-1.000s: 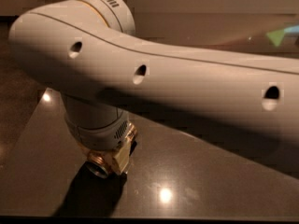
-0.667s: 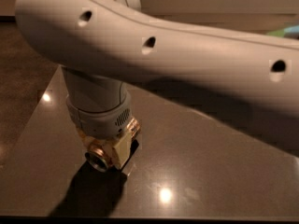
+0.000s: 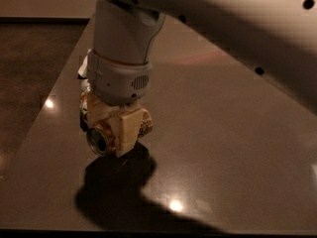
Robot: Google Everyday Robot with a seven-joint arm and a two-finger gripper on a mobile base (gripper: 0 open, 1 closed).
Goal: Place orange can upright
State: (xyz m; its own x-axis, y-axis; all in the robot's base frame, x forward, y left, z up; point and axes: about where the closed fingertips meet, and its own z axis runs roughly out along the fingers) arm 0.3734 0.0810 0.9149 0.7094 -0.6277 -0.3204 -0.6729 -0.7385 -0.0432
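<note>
Surface point(image 3: 223, 148): dark, glossy, with 1 large shadow at front left. Gripper point(image 3: 119, 133) low over its left part, clamped on the orange can point(image 3: 101, 139), which is held sideways. No contact with the surface.

The tabletop point(image 3: 233, 148) is dark and super glossy, with lamp spots mirrored in it; can't tell the material. The orange can point(image 3: 101, 140) is shiny metal with a silvery end. The gripper point(image 3: 118, 133), low over the table's left part and clamped on the can, has matt cream plastic fingers point(image 3: 128, 128). The arm point(image 3: 223, 14) shell is smooth off-white plastic.
</note>
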